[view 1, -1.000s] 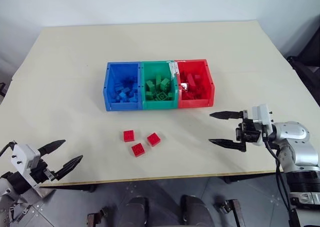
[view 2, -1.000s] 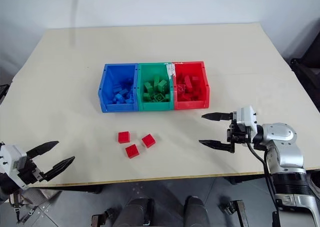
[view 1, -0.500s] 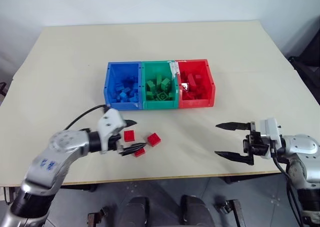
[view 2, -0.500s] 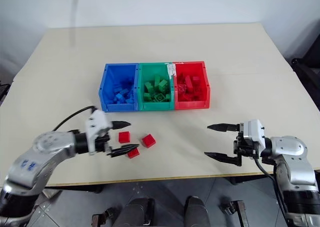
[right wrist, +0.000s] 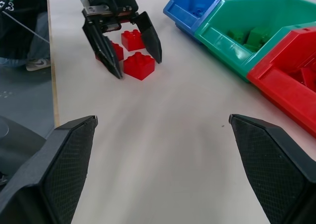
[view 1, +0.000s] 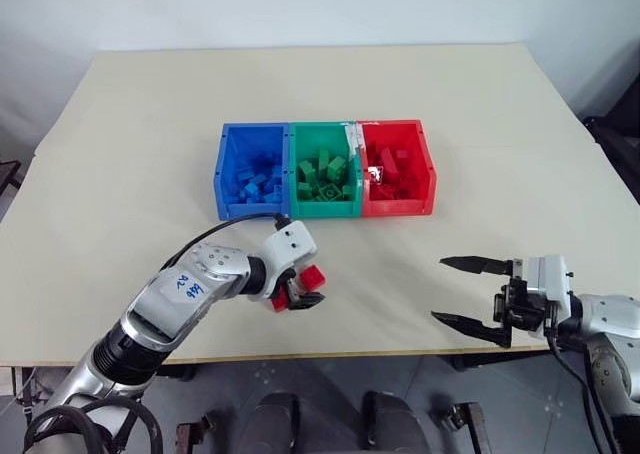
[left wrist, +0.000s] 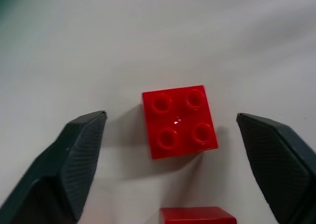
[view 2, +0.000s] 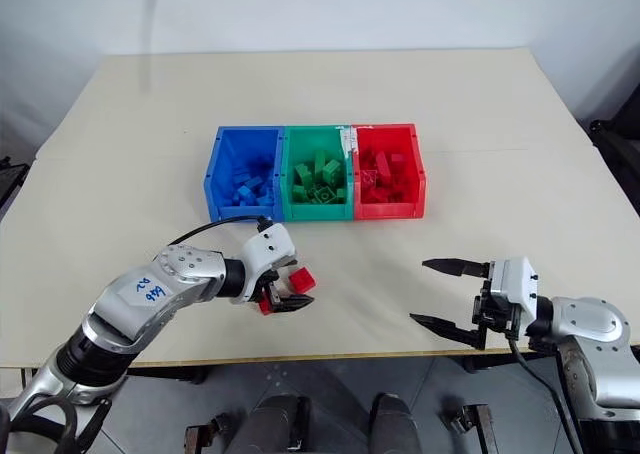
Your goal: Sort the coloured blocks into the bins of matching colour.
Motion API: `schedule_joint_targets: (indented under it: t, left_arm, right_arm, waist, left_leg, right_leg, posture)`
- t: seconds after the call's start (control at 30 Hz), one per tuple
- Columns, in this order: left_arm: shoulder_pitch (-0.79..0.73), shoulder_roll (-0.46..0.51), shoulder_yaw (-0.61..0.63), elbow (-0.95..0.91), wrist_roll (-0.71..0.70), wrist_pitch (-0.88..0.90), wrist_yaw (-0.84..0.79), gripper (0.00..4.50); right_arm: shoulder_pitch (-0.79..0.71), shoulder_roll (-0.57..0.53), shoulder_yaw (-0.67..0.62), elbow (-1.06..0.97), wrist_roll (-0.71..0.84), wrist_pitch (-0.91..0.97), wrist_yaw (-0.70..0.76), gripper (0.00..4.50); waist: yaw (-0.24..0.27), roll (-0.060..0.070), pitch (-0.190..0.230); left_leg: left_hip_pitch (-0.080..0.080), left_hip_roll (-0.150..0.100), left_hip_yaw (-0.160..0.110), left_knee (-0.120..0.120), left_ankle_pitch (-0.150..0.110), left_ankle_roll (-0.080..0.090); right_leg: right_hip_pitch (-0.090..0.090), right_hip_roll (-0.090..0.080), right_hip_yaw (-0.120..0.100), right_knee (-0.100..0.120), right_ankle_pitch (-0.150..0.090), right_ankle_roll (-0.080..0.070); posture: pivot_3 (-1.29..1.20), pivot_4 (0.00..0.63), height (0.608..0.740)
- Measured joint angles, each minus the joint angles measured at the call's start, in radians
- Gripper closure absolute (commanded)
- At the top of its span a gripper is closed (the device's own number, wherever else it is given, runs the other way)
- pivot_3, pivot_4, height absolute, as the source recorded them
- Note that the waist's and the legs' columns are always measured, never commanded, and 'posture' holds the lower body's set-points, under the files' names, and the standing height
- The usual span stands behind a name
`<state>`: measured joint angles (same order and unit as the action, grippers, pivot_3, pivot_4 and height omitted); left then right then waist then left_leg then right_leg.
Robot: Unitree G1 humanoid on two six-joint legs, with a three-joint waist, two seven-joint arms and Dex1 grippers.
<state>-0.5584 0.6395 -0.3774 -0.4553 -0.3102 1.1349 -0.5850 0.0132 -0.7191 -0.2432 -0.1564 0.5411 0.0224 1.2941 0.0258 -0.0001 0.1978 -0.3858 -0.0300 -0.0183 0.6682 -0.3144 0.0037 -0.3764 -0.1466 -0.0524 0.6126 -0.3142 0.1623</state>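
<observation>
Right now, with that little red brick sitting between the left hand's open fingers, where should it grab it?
Probably by two opposite flat side walls, coming down from above. The red brick lies flat on the table, studs up, and sits between the left hand's fingers, slightly turned against them. A second brick lies close by, so one fingertip has little room.

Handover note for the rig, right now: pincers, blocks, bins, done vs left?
Left pincer: open, straddling one small red studded plastic brick on the table, not gripping it.
Right pincer: open, empty, hovering over the beige table at its right front.
Two other red bricks lie on the table right beside it.
Joined blue, green and red plastic bins: mid-table, each holding bricks of its own colour.
Done: most bricks are binned.
Left: three loose red bricks go into the red bin.
</observation>
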Motion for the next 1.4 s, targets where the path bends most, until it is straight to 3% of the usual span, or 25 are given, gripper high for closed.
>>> schedule_joint_targets:
  t: [0.23, 0.43, 0.6, 0.87, 1.1, 1.4]
  left_arm:
    - [0.002, 0.000, -0.005, 0.003, 0.020, -0.015, 0.004, 3.01]
    - [0.015, -0.059, 0.008, 0.089, 0.034, -0.150, -0.015, 3.03]
    - [-0.139, -0.253, 0.136, 0.290, -0.001, -0.339, -0.020, 3.03]
    - [-0.501, -0.501, 0.143, 0.885, 0.137, -0.775, 0.006, 3.03]
    - [-0.696, -0.624, 0.165, 1.401, 0.244, -1.069, 0.073, 3.03]
    - [-0.699, -0.630, 0.193, 1.511, 0.282, -1.216, 0.017, 0.15]
  right_arm:
    - [0.003, 0.000, 0.000, -0.002, 0.000, -0.001, -0.014, 0.00]
    - [0.023, 0.002, -0.011, -0.016, 0.020, 0.000, -0.041, 0.00]
    - [0.067, 0.073, -0.093, -0.076, 0.068, 0.023, -0.184, 0.00]
    - [0.095, 0.166, -0.133, -0.141, 0.072, 0.025, -0.377, 0.00]
    - [0.117, 0.223, -0.133, -0.235, 0.052, 0.040, -0.545, 0.00]
    - [0.136, 0.224, -0.116, -0.275, 0.050, 0.045, -0.590, 0.00]
  waist:
    - [0.000, 0.000, 0.000]
    - [0.006, 0.000, 0.000]
    - [0.023, -0.001, 0.000]
    - [0.028, -0.001, 0.001]
    - [0.023, -0.001, 0.001]
    - [0.024, -0.001, 0.001]
  left_leg:
    - [0.000, 0.000, 0.000, 0.000, 0.000, 0.000]
    - [-0.001, -0.001, -0.001, 0.002, 0.000, 0.000]
    - [-0.004, -0.001, -0.001, 0.010, 0.000, 0.001]
    - [-0.006, -0.004, 0.004, 0.011, 0.000, 0.002]
    - [-0.006, -0.004, 0.005, 0.009, 0.000, 0.002]
    - [-0.007, -0.004, 0.005, 0.010, 0.000, 0.003]
  right_leg:
    - [0.000, 0.000, 0.000, 0.000, 0.000, 0.000]
    - [0.001, 0.000, 0.000, 0.000, 0.000, 0.000]
    - [0.001, 0.000, -0.002, 0.000, 0.001, 0.002]
    - [0.002, 0.000, -0.004, 0.000, 0.002, 0.004]
    - [0.000, -0.001, -0.004, 0.000, 0.002, 0.004]
    - [0.000, -0.001, -0.004, 0.001, 0.002, 0.004]
  posture:
    - [0.00, 0.150, 0.740]
    - [0.00, 0.150, 0.740]
    - [0.00, 0.150, 0.740]
    - [0.00, 0.150, 0.740]
    - [0.00, 0.150, 0.740]
    - [0.00, 0.150, 0.740]
